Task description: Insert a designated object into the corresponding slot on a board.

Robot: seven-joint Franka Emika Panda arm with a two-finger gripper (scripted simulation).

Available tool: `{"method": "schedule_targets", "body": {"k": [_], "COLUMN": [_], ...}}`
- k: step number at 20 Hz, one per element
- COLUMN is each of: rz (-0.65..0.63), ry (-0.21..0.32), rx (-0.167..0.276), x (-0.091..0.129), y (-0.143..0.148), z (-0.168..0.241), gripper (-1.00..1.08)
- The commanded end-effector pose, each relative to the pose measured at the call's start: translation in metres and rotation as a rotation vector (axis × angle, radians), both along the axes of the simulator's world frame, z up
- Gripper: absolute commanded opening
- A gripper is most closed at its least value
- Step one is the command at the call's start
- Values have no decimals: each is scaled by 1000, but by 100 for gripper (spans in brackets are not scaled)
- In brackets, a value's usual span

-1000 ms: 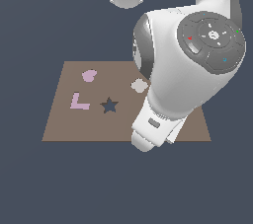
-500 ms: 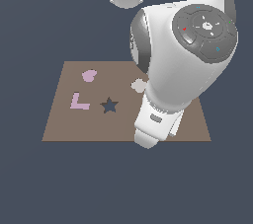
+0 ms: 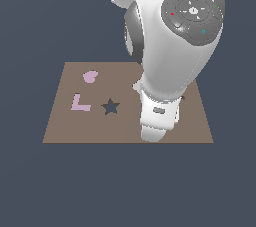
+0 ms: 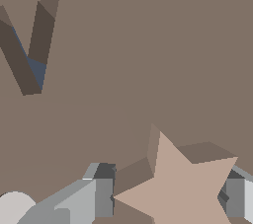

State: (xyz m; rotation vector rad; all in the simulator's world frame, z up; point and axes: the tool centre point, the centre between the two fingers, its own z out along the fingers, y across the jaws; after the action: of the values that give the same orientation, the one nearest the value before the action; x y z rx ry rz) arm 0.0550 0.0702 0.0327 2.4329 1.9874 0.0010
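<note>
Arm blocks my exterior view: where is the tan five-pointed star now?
The tan five-pointed star appears only in the wrist view, held between the grey fingertips above the brown board, apart from the V-shaped cutout.

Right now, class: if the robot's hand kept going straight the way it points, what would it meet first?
Probably the brown board, as the tan star is already held between the hand's fingers. The board lies just beneath it; depth is unclear.
</note>
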Motion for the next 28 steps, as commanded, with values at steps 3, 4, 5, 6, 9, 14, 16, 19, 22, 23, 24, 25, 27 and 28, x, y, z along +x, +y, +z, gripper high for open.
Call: {"method": "schedule_targets", "body": {"k": [3, 4, 5, 6, 9, 14, 16, 19, 22, 23, 24, 25, 27, 28], "rz": [168, 206, 244, 282, 394, 576, 647, 753, 858, 893, 927, 962, 1030, 1064], "ry": [-1, -1, -1, -1, -1, -1, -1, -1, -1, -1, -1, -1, -1, -1], "rx": [0, 0, 0, 0, 0, 0, 0, 0, -1, -1, -1, -1, -1, -1], "x": [-12, -14, -17, -19, -25, -33, -35, -37, -39, -39, -39, -39, -38, -38], "y": [-10, -12, -15, -18, -26, -41, -48, -57, -67, -71, -74, -77, -84, -87], "z": [1, 1, 1, 2, 2, 3, 4, 4, 5, 5, 5, 5, 5, 6], "gripper": [-100, -100, -100, -100, -100, -100, -100, -100, -100, -100, -100, -100, -100, -100]}}
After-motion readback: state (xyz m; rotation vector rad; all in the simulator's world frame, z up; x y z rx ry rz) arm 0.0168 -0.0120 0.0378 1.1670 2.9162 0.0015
